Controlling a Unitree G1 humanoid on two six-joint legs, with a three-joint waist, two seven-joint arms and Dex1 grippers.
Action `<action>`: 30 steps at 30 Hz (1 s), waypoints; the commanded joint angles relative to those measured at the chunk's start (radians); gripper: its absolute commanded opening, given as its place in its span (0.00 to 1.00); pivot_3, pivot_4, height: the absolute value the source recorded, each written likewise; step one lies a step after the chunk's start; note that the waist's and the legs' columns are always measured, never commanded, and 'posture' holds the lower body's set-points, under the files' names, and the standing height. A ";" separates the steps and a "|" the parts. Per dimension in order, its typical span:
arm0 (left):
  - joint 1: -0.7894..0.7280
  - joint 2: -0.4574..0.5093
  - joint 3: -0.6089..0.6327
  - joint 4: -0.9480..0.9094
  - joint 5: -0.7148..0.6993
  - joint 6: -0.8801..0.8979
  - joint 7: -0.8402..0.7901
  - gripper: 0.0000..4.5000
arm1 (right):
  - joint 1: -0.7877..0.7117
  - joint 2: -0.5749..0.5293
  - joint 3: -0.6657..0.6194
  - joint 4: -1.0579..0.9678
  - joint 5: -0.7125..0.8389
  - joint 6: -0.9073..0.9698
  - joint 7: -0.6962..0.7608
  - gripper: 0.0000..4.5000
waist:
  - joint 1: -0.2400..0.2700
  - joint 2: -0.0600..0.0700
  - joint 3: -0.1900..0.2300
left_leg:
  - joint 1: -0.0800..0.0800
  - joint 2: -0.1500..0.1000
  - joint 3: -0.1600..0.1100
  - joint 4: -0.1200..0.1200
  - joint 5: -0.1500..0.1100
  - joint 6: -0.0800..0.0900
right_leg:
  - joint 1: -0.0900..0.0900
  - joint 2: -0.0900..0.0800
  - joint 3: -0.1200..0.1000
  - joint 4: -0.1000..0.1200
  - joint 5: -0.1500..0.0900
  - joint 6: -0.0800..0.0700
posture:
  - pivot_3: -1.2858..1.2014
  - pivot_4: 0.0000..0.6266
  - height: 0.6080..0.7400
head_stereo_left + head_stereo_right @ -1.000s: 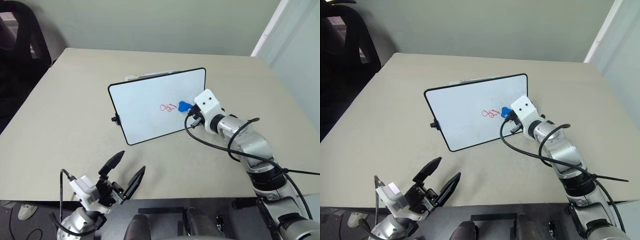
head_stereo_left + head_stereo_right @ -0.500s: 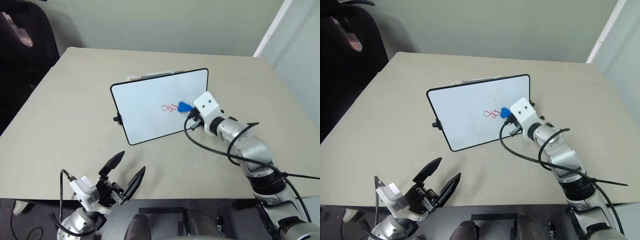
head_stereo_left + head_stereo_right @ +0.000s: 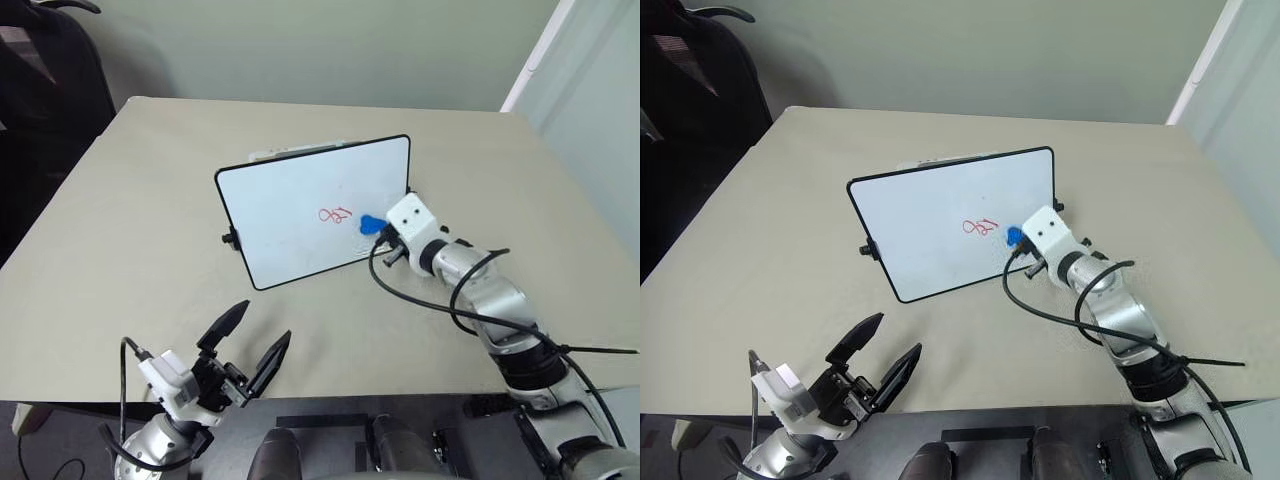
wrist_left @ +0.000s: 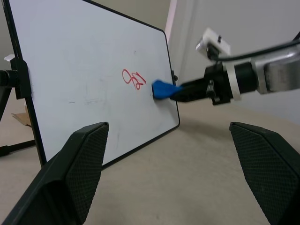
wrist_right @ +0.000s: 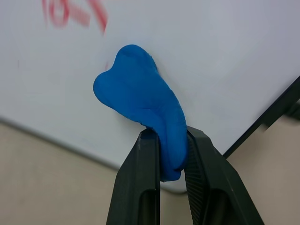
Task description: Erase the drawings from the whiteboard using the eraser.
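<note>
Nearest you, your left hand [image 3: 247,345] hangs with its fingers spread wide over the near edge of the table [image 3: 120,250], holding nothing. Farther in, your right hand [image 5: 169,154] is clamped on the eraser [image 3: 370,225], pressing it to the propped-up whiteboard [image 3: 290,215], just right of and slightly below the drawings [image 3: 336,213].

Silver right arm [image 3: 495,305] with looping black cable [image 3: 420,295] and white wrist box [image 3: 414,216] bearing two dark dots. Black, textured, tapered fingers [image 3: 271,363] on left end effector [image 3: 247,343]; small white box [image 3: 160,377] behind.
</note>
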 commanded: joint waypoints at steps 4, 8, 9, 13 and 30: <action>0.003 -0.002 0.004 -0.037 -0.015 -0.004 0.002 1.00 | -0.059 0.021 -0.022 -0.096 0.009 0.026 0.023 0.09 | 0.000 0.000 0.000 | 0.000 0.000 0.000 0.000 0.000 0.000 | 0.000 0.000 0.000 0.000 0.000 0.000 | 0.52 0.24 1.00; 0.000 -0.001 0.007 -0.033 -0.017 -0.003 0.003 1.00 | -0.079 0.017 -0.015 -0.100 0.002 0.008 0.035 0.09 | 0.002 0.000 0.000 | -0.001 0.000 0.000 -0.001 0.000 0.000 | -0.001 0.000 0.000 0.000 0.000 0.000 | 0.52 0.24 1.00; 0.000 0.000 0.008 -0.032 -0.017 -0.003 0.002 1.00 | -0.076 0.018 -0.015 -0.096 0.004 0.009 0.038 0.09 | 0.002 0.000 0.000 | -0.001 0.000 0.000 -0.001 0.000 0.000 | -0.001 0.000 0.000 0.000 0.000 0.000 | 0.52 0.24 1.00; 0.000 0.000 0.010 -0.027 -0.017 -0.007 -0.001 1.00 | -0.035 0.010 0.002 -0.049 0.000 0.000 0.051 0.09 | 0.003 0.000 0.000 | -0.001 0.000 0.000 -0.001 0.000 0.000 | -0.001 0.000 0.000 -0.001 0.000 0.000 | 0.52 0.24 1.00; -0.005 -0.002 0.008 -0.024 -0.011 -0.004 0.003 1.00 | -0.072 0.054 0.003 0.028 -0.013 -0.087 0.057 0.09 | -0.006 0.000 0.000 | 0.000 0.000 0.000 0.000 0.001 -0.002 | -0.001 0.000 0.001 0.000 0.002 -0.001 | 0.52 0.24 1.00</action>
